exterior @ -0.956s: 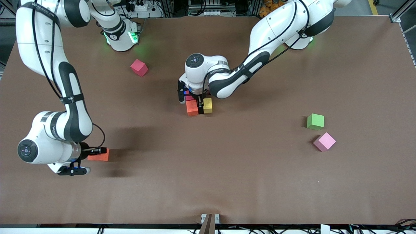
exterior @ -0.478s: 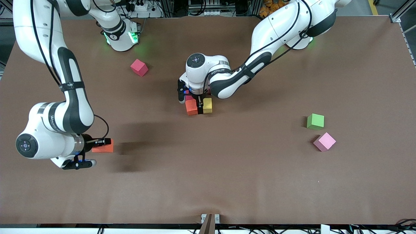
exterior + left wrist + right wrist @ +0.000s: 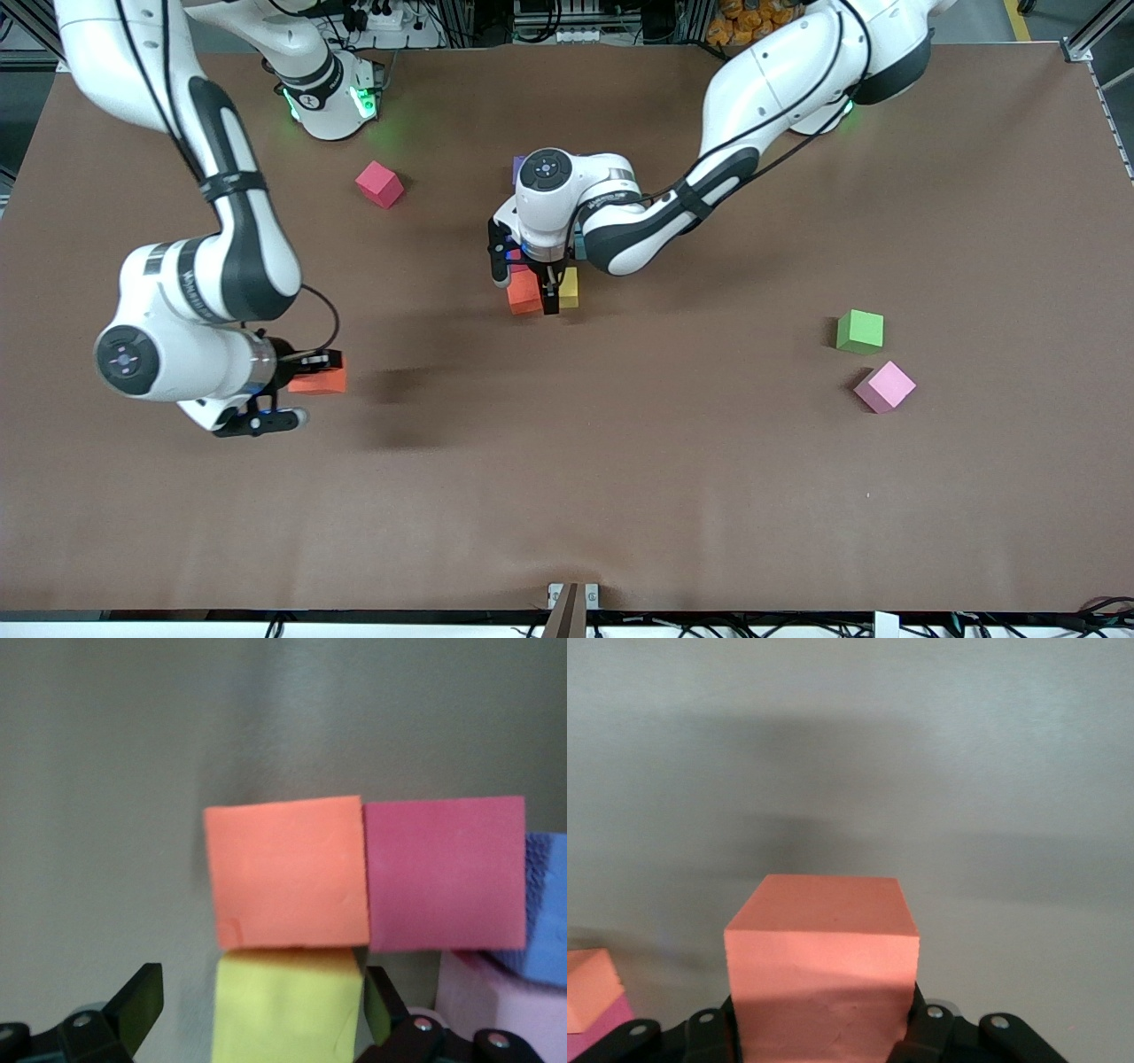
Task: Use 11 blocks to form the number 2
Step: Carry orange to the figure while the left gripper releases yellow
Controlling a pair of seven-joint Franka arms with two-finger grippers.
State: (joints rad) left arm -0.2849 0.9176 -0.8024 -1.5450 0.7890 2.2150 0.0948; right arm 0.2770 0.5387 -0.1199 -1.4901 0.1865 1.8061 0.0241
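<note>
The right tool (image 3: 306,372) hangs over the desk (image 3: 620,496) toward the right arm's end, clamped on an orange block (image 3: 321,383). The left tool (image 3: 527,279) stands spread over an orange cube (image 3: 524,292) and yellow cube (image 3: 569,287) mid-desk. A red cube (image 3: 379,184), green cube (image 3: 859,331) and pink cube (image 3: 885,386) lie loose.

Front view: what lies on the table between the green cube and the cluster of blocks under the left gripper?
Nothing: bare brown table between the green cube and the cluster, as the front view shows.
</note>
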